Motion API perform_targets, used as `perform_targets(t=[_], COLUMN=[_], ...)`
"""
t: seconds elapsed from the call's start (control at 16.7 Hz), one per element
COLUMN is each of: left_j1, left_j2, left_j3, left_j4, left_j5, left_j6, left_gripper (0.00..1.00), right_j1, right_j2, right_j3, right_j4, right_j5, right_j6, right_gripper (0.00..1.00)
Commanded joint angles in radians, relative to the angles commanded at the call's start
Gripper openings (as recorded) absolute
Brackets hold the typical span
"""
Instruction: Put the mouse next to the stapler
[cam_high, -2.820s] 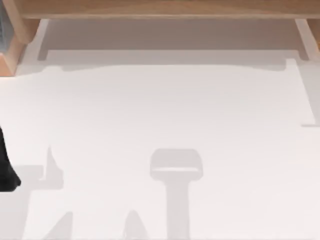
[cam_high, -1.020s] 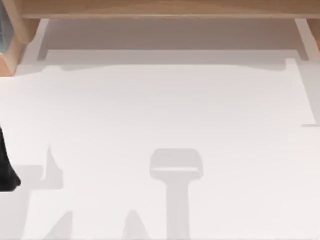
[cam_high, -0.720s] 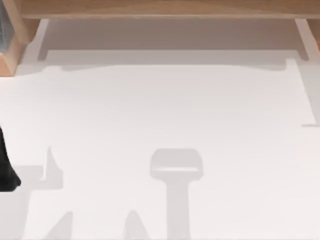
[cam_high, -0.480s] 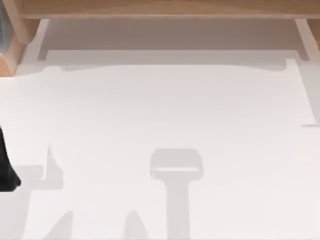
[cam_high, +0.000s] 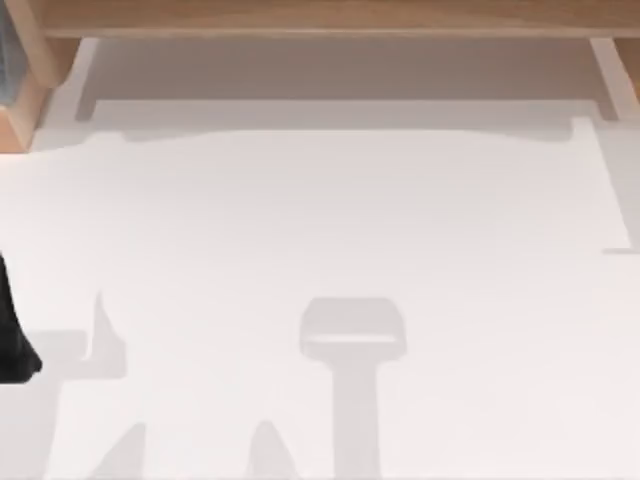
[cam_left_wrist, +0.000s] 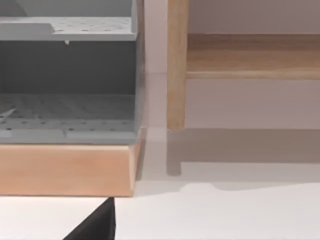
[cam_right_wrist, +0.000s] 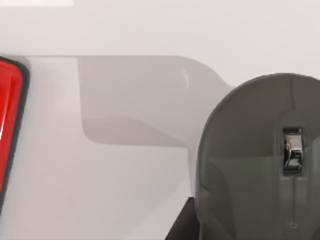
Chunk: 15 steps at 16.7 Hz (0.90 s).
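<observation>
The right wrist view looks close down on the grey mouse (cam_right_wrist: 265, 160), lying on the white table (cam_right_wrist: 125, 190) a little apart from a red object with a dark rim (cam_right_wrist: 10, 125) (presumably the stapler) – so the task looks near its end. Whether the right gripper is clamped or apart cannot be told. The left arm (cam_high: 12, 335) sits parked at the table's left edge, near a wooden shelf unit (cam_left_wrist: 65, 170) – its fingers cannot be judged either

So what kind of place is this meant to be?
Probably a rendered office desk: a white table with a wooden shelf along the back, a grey computer mouse, and a grey perforated tray on a wooden base.
</observation>
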Motion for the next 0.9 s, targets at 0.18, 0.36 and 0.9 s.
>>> perform_targets(t=[0.18, 0.36, 0.9], left_j1=[0.0, 0.0, 0.0], left_j2=[0.0, 0.0, 0.0], left_j3=[0.0, 0.0, 0.0], left_j4=[0.0, 0.0, 0.0], left_j5=[0.0, 0.0, 0.0], left_j6=[0.0, 0.0, 0.0], left_gripper=[1.0, 1.0, 1.0], right_j1=[0.0, 0.0, 0.0], right_j2=[0.0, 0.0, 0.0], right_j3=[0.0, 0.0, 0.0], right_j4=[0.0, 0.0, 0.0], right_j5=[0.0, 0.0, 0.0], right_j6=[0.0, 0.0, 0.0], right_gripper=[0.3, 0.53, 1.0])
